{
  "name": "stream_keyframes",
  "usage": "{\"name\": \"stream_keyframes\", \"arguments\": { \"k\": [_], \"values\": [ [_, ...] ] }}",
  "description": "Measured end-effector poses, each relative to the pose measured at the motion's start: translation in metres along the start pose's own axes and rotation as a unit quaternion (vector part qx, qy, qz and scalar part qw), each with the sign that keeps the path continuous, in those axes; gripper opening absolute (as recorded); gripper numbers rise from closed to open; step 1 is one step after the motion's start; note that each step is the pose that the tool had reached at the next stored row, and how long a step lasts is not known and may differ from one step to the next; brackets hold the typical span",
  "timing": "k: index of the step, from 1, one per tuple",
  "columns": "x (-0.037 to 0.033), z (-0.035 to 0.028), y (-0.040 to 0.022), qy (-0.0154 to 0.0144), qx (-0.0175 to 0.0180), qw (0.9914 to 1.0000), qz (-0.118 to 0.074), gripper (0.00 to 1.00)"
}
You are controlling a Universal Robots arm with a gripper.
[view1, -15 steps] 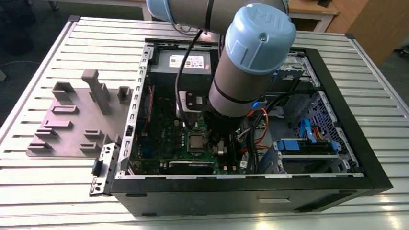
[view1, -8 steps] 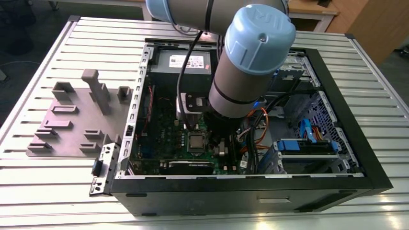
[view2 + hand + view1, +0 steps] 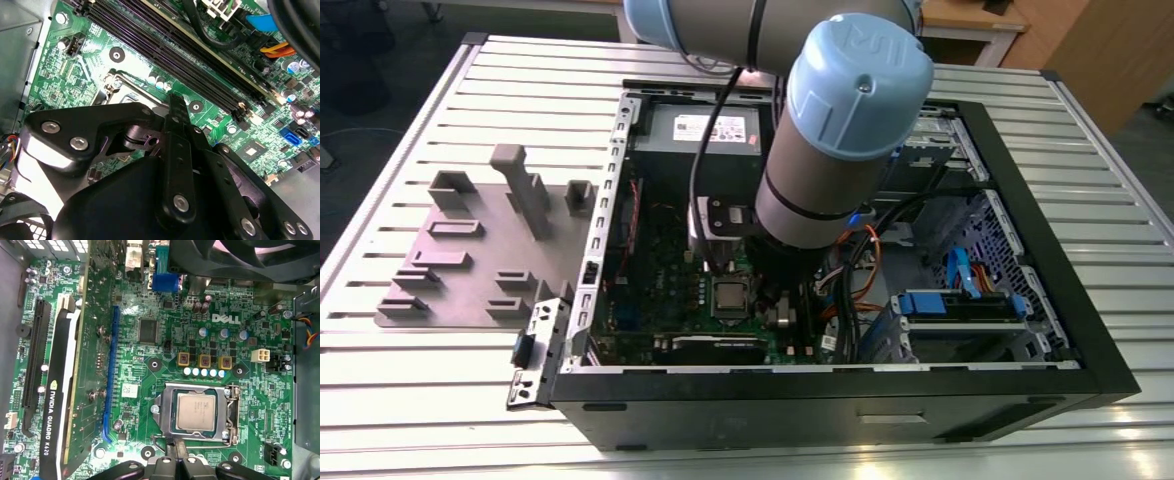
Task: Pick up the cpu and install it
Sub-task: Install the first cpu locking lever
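The cpu is a flat silver-grey square with a thin darker rim, lying in its socket on the green motherboard, at lower centre in the first wrist view. The fingers meet there, seemingly closed and empty; their tips are in view.

Setting is a robotics lab or workshop: an open desktop computer case lies on a slotted aluminium table beside a grey fixture plate, wooden furniture behind.
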State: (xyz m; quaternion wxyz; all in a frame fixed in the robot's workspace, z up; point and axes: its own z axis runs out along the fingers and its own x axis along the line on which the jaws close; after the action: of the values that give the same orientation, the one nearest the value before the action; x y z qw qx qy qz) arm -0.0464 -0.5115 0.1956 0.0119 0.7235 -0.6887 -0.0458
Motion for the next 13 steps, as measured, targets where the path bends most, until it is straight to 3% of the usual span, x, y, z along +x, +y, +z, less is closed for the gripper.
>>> {"name": "stream_keyframes", "arguments": {
  "k": [13],
  "values": [
    [0.0002,0.0031,-0.0002,0.0000,0.0000,1.00000,0.000,0.11]
  ]
}}
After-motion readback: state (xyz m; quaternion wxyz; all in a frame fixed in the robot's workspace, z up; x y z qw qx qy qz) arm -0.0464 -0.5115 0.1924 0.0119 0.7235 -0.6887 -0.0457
